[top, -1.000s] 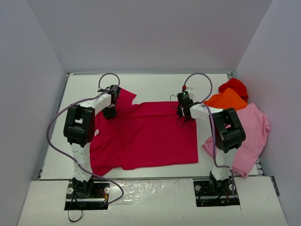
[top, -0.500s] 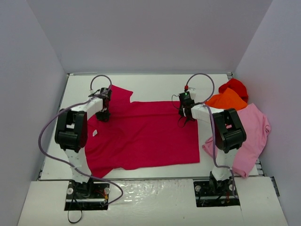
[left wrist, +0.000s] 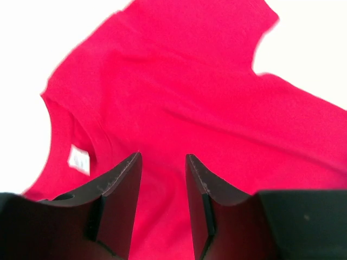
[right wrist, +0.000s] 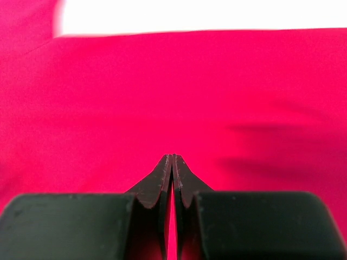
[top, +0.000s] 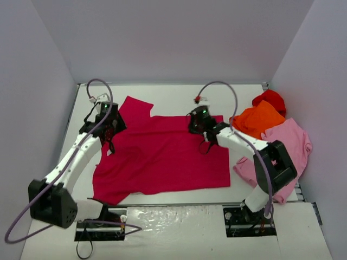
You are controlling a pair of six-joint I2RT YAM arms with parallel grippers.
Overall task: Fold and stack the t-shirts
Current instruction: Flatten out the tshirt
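From my seat at the controls, the crimson-magenta shirt point(top: 162, 157) lies spread flat on the table point(top: 179, 93), starting just beyond the arm bases and filling the middle. Its long axis runs from 9 o'clock to 3 o'clock, with the collar end and its white label point(left wrist: 79, 160) toward 9 and the straight hem toward 3. Next out, both arms reach over it. The left gripper point(left wrist: 162, 179) hovers above the shoulder at the collar end with its fingers apart and nothing between them, and cloth shows directly beneath and ahead of them. The right gripper point(right wrist: 172, 162) sits over the far strip of the body toward the hem end. Its fingers are pressed together and I see no fold of fabric caught in them. Farther still, the far sleeve point(top: 135, 106) sticks out toward 12 o'clock just beyond the left gripper, so the left arm is plainly the nearer one for that sleeve and the collar. The right arm is nearer the far hem corner at about 2 o'clock. I judge the next grab does not follow that split, as the right arm is moving toward the collar end while the left arm lifts away. Off at 3 o'clock the light pink shirt point(top: 290, 146) lies nearest me, then the orange shirt point(top: 261, 116), then the red shirt point(top: 270, 98), all heaped and unfolded.
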